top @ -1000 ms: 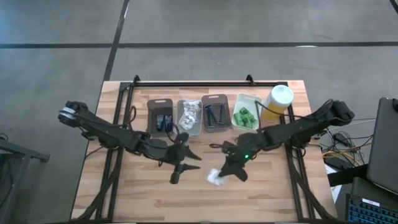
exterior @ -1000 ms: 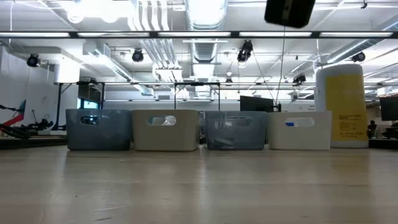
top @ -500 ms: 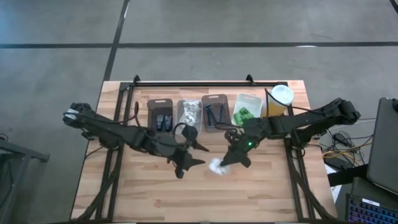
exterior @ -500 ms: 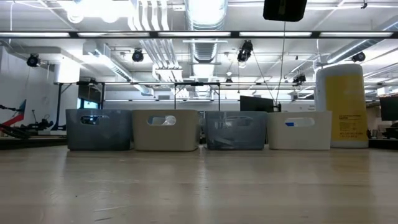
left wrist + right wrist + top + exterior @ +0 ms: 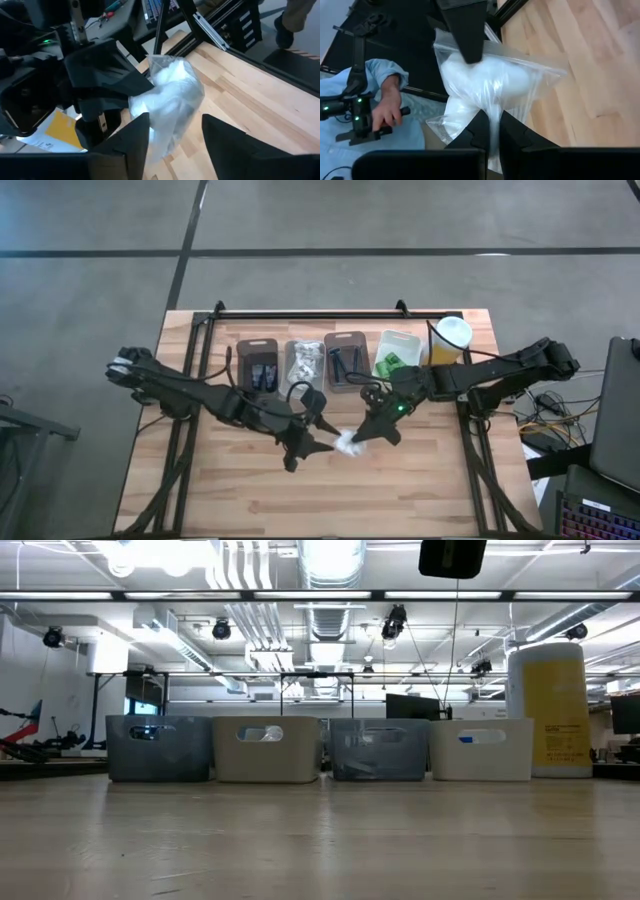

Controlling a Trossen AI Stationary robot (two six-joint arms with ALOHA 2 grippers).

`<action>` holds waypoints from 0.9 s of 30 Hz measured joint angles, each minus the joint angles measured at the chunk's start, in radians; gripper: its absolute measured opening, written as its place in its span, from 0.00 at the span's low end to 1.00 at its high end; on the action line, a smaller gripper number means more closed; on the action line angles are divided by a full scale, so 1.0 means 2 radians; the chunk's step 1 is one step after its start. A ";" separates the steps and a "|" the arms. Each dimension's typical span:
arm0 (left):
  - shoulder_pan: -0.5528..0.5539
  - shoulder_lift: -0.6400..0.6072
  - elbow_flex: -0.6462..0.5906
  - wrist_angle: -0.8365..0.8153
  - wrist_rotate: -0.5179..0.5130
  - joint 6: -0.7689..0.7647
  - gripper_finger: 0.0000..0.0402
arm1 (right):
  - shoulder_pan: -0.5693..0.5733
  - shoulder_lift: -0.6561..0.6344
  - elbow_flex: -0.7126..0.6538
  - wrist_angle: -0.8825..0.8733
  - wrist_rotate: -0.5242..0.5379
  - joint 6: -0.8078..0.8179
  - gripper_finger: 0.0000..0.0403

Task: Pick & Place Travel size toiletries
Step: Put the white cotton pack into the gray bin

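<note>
While the right tool (image 5: 362, 439) is pinching a white crinkly sachet (image 5: 349, 443) above mid-worktop (image 5: 420, 490), the left tool (image 5: 318, 438) is closing its fingers around the sachet's 9 o'clock end. At 12 o'clock, four bins (image 5: 306, 365) are sitting in a row, a yellow bottle (image 5: 445, 344) at their 3 o'clock end.

Colours on a pale wooden table with two black robot arms.
A clear plastic sachet (image 5: 349, 444) with white filling sits between the black left gripper (image 5: 318, 442) and black right gripper (image 5: 362, 437). Behind stand four bins: dark grey (image 5: 258, 367), pale grey (image 5: 304, 366), dark grey (image 5: 345, 361) and white (image 5: 395, 359), the white one holding bright green items (image 5: 390, 364). A yellow bottle (image 5: 445, 343) has a white cap. A person's sleeve (image 5: 384, 70) is light blue.
</note>
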 joint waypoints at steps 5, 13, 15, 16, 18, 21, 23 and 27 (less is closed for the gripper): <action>0.000 -0.001 0.000 0.003 0.000 -0.003 0.34 | -0.002 0.000 0.000 0.000 0.012 -0.007 0.03; 0.000 -0.001 0.000 0.000 -0.001 -0.012 0.08 | -0.003 0.003 0.000 0.002 0.029 -0.008 0.05; 0.000 -0.001 0.000 -0.006 -0.006 -0.021 0.03 | -0.003 0.003 0.000 0.002 0.038 0.002 0.08; 0.000 -0.001 0.000 -0.010 -0.009 -0.024 0.02 | -0.003 0.003 0.000 0.002 0.039 0.006 0.10; 0.000 -0.001 0.000 -0.026 -0.014 -0.026 0.03 | -0.003 0.003 0.000 0.002 0.041 0.018 0.15; 0.000 -0.002 0.000 -0.065 -0.032 -0.028 0.03 | -0.003 -0.003 0.000 -0.005 0.041 0.031 0.25; 0.000 -0.003 0.000 -0.097 -0.045 -0.035 0.02 | -0.003 -0.010 0.000 -0.015 0.041 0.031 0.33; 0.000 -0.013 0.000 -0.154 -0.079 -0.057 0.02 | -0.003 -0.028 0.001 -0.049 0.061 0.021 0.47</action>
